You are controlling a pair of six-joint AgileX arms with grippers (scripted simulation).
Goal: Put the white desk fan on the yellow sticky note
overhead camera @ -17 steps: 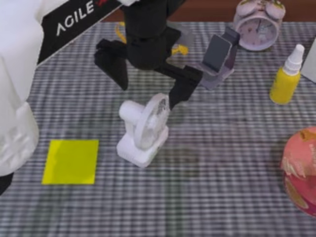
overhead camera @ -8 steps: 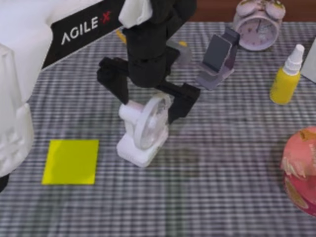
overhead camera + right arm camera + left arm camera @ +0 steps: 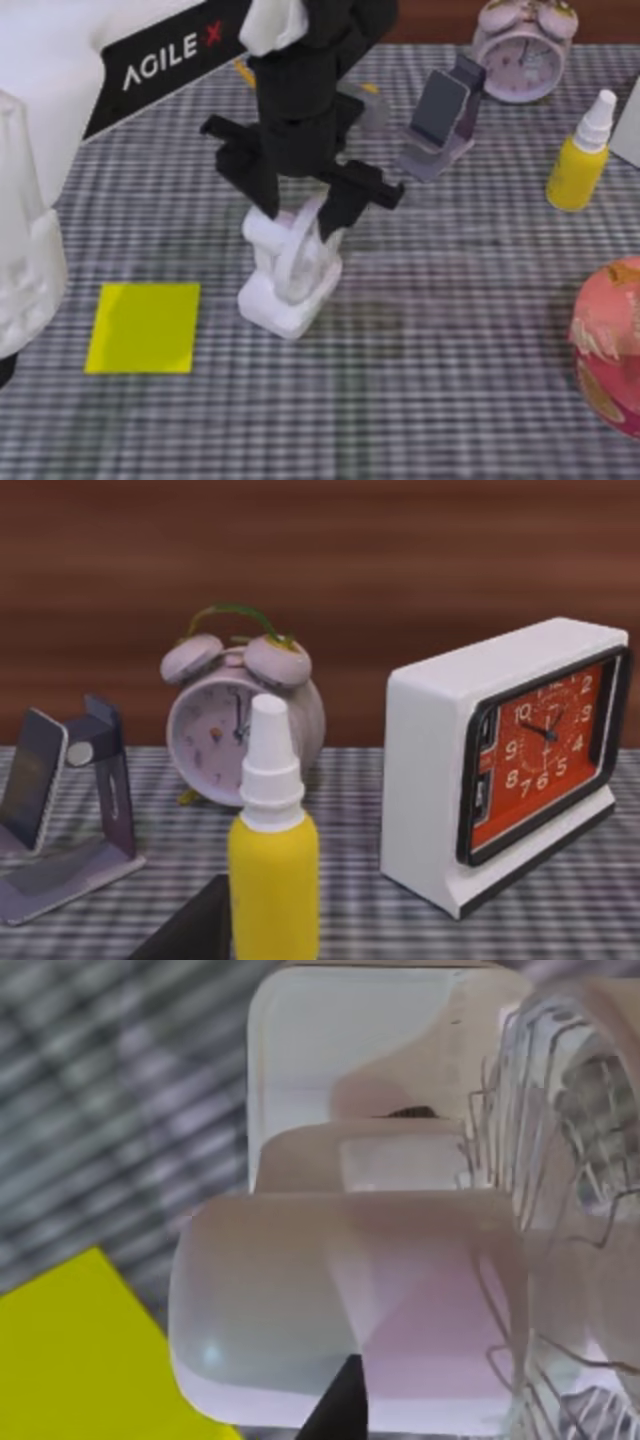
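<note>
Nearest the top view's bottom edge: a pink rounded object (image 3: 610, 345) at the right edge of the table (image 3: 450, 380), which is covered w/ a grey checked cloth. On the left side lies the yellow sticky note (image 3: 143, 327), flat and bare, nothing on it.

Just right of the note, apart from it, stands the white desk fan (image 3: 288, 270), upright on its chunky base, on the cloth & not on the note. In the left wrist view the fan (image 3: 400, 1260) fills the pic, motor housing & wire grille close up, w/ a corner of the note (image 3: 80, 1360) beside it.

Left gripper (image 3: 300, 200) is down over the fan's top, black fingers (image 3: 350, 200) straddling the housing & grille, one per side, spread w/ the fan between them; can't tell if the pads touch it.

Farther back: a purple phone stand (image 3: 440, 120) holding a phone, a yellow spray bottle (image 3: 580, 155) to the right, then the lilac alarm clock (image 3: 520, 50) at the far edge.

Right wrist view shows the bottle (image 3: 272, 850), lilac clock (image 3: 243, 720), phone stand (image 3: 70, 810) & a white box clock w/ an orange face (image 3: 505, 765). Right arm isn't visible from above; its fingers: can't tell.
</note>
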